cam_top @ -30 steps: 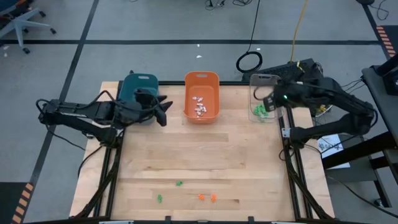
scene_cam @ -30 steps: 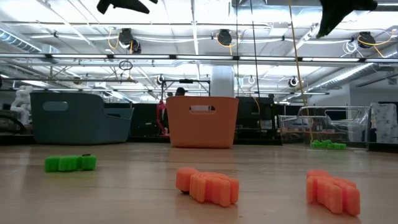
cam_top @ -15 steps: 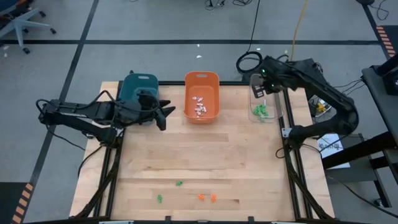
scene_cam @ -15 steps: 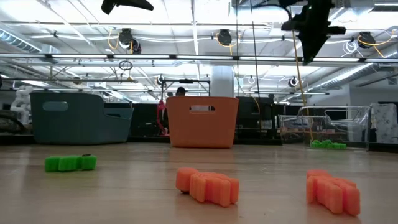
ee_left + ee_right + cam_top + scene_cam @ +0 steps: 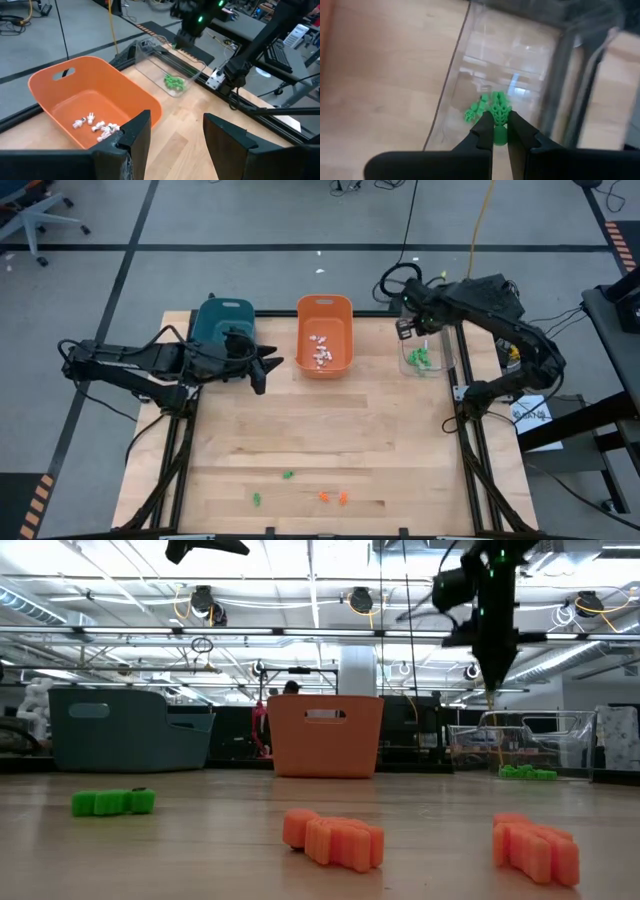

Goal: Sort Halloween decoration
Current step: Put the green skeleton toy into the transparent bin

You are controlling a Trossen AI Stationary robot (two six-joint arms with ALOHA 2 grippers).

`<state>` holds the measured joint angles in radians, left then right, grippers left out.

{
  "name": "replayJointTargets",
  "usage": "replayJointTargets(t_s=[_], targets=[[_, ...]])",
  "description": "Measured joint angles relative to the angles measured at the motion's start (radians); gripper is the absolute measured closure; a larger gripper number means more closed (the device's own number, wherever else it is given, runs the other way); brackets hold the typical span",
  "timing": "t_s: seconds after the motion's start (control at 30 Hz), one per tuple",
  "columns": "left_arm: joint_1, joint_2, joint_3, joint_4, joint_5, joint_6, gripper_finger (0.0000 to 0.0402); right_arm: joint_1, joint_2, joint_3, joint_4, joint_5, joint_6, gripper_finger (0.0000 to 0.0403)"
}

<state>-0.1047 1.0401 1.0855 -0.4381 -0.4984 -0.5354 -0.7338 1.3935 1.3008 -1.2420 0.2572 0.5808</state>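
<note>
Halloween decoration, a knobbly green plastic trinket (image 5: 499,114), sits pinched between my right gripper's (image 5: 500,131) nearly closed dark fingers, above the clear, glossy bin (image 5: 441,345) holding other green pieces (image 5: 418,359). White ones (image 5: 321,351) lie in the smooth orange bin (image 5: 324,305); ribbed orange (image 5: 333,836) and green (image 5: 113,802) ones rest on the wood-grain table (image 5: 320,430). My left gripper (image 5: 172,137) hangs open and empty beside the teal bin (image 5: 222,310).
</note>
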Motion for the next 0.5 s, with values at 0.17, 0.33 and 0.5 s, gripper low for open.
replayJointTargets(t_s=[0.17,0.33,0.5], targets=[[0.000,0.000,0.000,-0.011,0.000,0.000,0.0221,0.000,0.000,-0.159,0.149,-0.024,0.044,0.0394],[0.000,0.000,0.000,-0.057,-0.001,0.002,0.0221,0.000,-0.001,-0.260,0.268,-0.022,0.062,0.0394],[0.000,0.000,0.000,-0.069,-0.001,0.001,0.0221,-0.004,-0.001,-0.327,0.360,-0.018,0.062,0.0393]])
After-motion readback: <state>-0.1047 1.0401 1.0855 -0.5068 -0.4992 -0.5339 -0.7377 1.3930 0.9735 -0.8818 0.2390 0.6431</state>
